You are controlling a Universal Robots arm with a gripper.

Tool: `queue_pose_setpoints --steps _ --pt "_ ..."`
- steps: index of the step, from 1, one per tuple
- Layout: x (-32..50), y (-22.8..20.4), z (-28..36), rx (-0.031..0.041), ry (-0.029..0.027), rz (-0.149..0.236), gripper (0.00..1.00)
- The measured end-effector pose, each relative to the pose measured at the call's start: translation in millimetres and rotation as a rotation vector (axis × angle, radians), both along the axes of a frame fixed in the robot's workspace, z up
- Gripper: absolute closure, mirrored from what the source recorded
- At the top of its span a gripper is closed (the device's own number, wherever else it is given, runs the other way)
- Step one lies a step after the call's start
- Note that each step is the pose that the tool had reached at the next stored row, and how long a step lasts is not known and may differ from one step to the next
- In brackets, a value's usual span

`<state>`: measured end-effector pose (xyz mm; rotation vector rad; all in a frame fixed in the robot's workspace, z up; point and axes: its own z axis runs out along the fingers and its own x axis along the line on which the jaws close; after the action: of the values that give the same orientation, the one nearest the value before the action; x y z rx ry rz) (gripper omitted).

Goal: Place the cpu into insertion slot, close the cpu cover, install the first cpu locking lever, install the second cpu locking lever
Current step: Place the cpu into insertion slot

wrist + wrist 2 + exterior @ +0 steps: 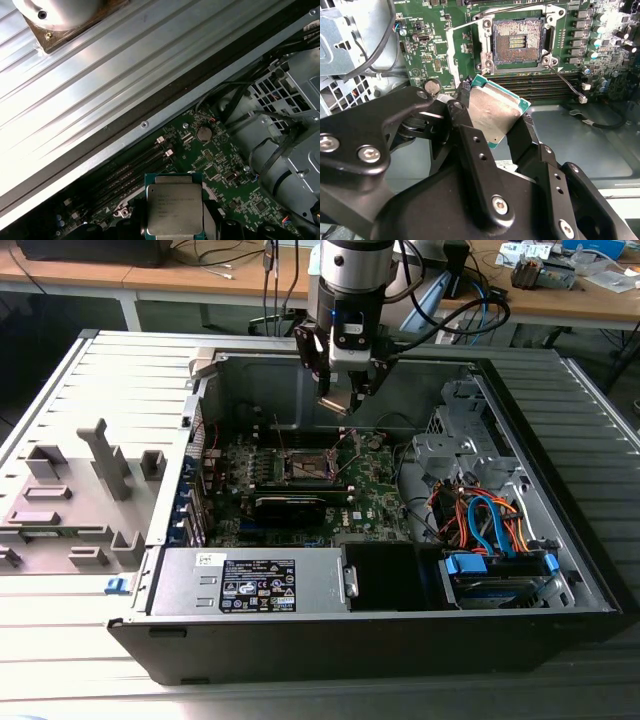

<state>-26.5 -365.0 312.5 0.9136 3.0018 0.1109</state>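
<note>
The gripper (pixel 345 398) is holding the cpu (pixel 496 114) clamped between its fingers, hanging over the motherboard (pixel 435 55) just short of the open, empty insertion slot (pixel 517 42), so seating it and every later step are seemingly remaining undone.

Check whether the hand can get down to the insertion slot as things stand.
Probably yes. The hand, shut on the cpu, hangs near the insertion slot, which lies uncovered with its pins bare; nothing sits over it.
</note>
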Motion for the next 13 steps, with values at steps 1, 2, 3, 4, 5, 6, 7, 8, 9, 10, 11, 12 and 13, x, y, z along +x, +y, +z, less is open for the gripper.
queue_pose_setpoints --steps 1,2,3,4,5,6,7,8,9,10,11,12,13 --pt "0.0 0.0 0.0 0.0 0.0 -0.001 0.45" --pt "0.0 0.0 -0.1 0.0 0.0 -0.002 0.45" --pt "0.0 0.0 -0.1 0.0 0.0 -0.002 0.45" --pt "0.0 0.0 -0.1 0.0 0.0 -0.003 0.45" --pt "0.0 0.0 -0.2 0.0 0.0 -0.004 0.45" --pt "0.0 0.0 -0.2 0.0 0.0 -0.004 0.45" --pt "0.0 0.0 -0.2 0.0 0.0 -0.005 0.45" --pt "0.0 0.0 -0.3 0.0 0.0 -0.006 0.45" --pt "0.0 0.0 -0.3 0.0 0.0 -0.007 0.45" --pt "0.0 0.0 -0.3 0.0 0.0 -0.008 0.45" --pt "0.0 0.0 -0.4 0.0 0.0 -0.009 0.45" --pt "0.0 0.0 -0.4 -0.0001 0.0 -0.01 0.45" --pt "0.0 0.0 -0.5 0.0 0.0 -0.011 0.45"
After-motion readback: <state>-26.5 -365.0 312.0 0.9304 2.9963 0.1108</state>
